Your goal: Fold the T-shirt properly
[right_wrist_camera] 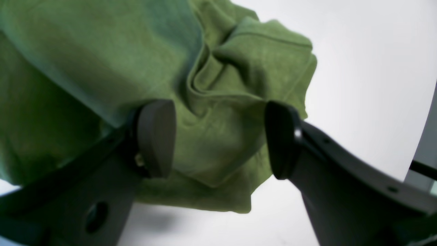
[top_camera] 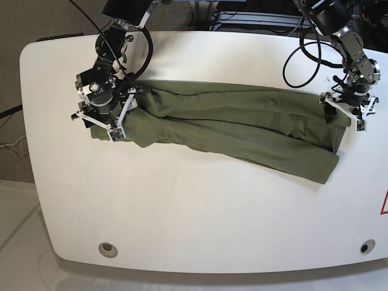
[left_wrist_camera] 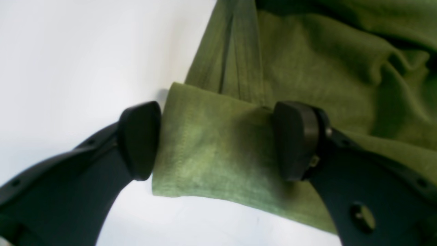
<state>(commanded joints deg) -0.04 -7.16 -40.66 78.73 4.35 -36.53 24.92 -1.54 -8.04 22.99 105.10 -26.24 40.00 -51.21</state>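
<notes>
The olive-green T-shirt (top_camera: pixel 230 130) lies on the white table (top_camera: pixel 194 212) as a long rumpled band running left to right. My left gripper (top_camera: pixel 344 113) sits low over its right end. In the left wrist view this gripper (left_wrist_camera: pixel 218 141) is open, with a flat folded hem corner of the T-shirt (left_wrist_camera: pixel 324 68) between the black pads (left_wrist_camera: pixel 140 140). My right gripper (top_camera: pixel 103 120) is at the left end. It too is open (right_wrist_camera: pixel 218 138), straddling a bunched, creased lump of the T-shirt (right_wrist_camera: pixel 85 51). The collar is not visible.
Black cables (top_camera: pixel 303 54) loop over the table's back edge behind both arms. Two small round holes (top_camera: pixel 108 248) sit near the front edge. A red mark (top_camera: pixel 383 203) shows at the right border. Dark floor lies beyond the left side.
</notes>
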